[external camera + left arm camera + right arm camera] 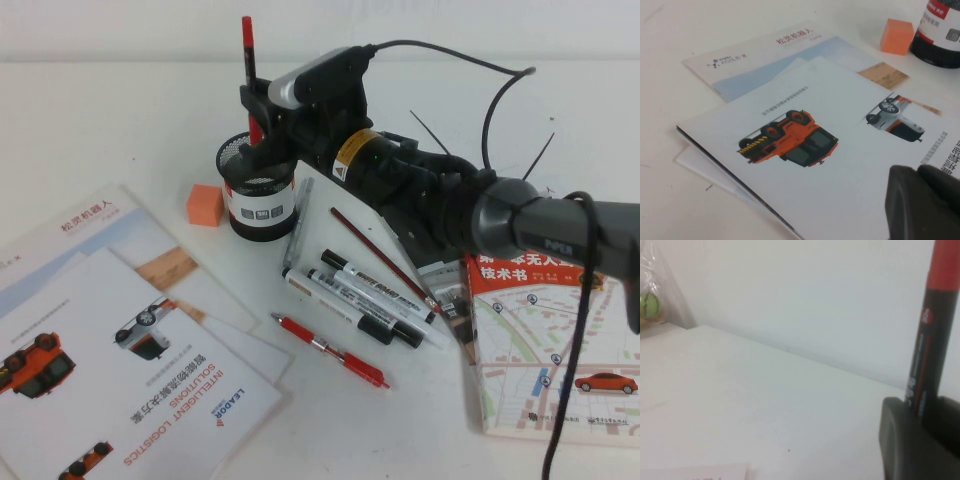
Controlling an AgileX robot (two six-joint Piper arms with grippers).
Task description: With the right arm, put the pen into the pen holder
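Observation:
My right gripper [257, 108] is shut on the pen [247, 55], a thin black barrel with red ends, and holds it upright. The pen's lower red end reaches down into the mouth of the pen holder [259, 195], a black mesh cup with a white label band. In the right wrist view the pen [928, 340] stands between my right gripper's [921, 412] dark fingers [897, 440]. My left gripper [922, 200] shows only in the left wrist view, shut and empty, low over a booklet. The pen holder [940, 37] also shows there.
An orange cube [205, 204] sits left of the holder. White markers [370, 295], a red pen [330, 350], a grey pen [297, 228] and a thin dark stick [380, 255] lie in front. Booklets [120, 330] lie at the left, a map book [555, 350] at the right.

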